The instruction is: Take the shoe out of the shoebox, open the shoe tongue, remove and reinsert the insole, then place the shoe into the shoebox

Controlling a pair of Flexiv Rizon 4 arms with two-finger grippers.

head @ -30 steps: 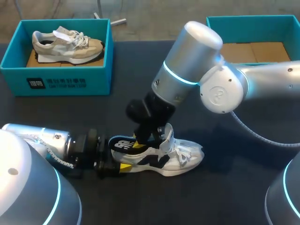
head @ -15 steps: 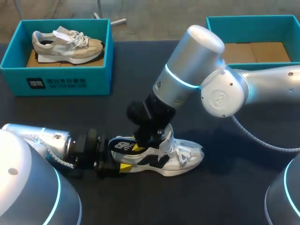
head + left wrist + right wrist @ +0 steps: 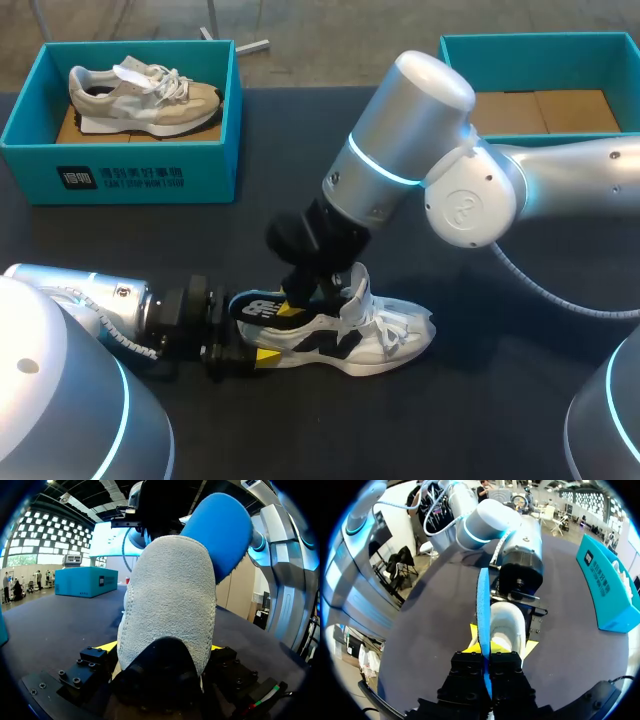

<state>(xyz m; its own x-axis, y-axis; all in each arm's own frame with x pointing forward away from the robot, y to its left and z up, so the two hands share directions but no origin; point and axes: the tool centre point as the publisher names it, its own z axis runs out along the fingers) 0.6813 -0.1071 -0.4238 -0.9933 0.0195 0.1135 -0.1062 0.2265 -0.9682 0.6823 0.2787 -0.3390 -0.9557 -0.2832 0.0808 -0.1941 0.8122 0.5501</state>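
Note:
A white and black sneaker (image 3: 350, 338) lies on its sole on the dark table, toe to the right. My left gripper (image 3: 243, 347) stands wide around its grey heel (image 3: 167, 605), a yellow fingertip (image 3: 109, 646) pressed against each side. My right gripper (image 3: 300, 290) comes down over the shoe's opening and is shut on the insole (image 3: 258, 308), dark on top and blue underneath. The insole (image 3: 483, 605) rises edge-on from between the right gripper (image 3: 487, 667) fingers, and its blue underside (image 3: 220, 530) sticks up out of the shoe above the heel.
A teal shoebox (image 3: 120, 170) holding a beige sneaker (image 3: 145, 95) stands at the back left. A second teal box (image 3: 530, 48), open with a cardboard floor, stands at the back right. My right arm's big elbow (image 3: 470, 200) hangs over the middle of the table.
The right gripper's fingers have closed on the insole, and the insole's heel end has come up slightly out of the shoe. The left arm and shoe have stayed put.

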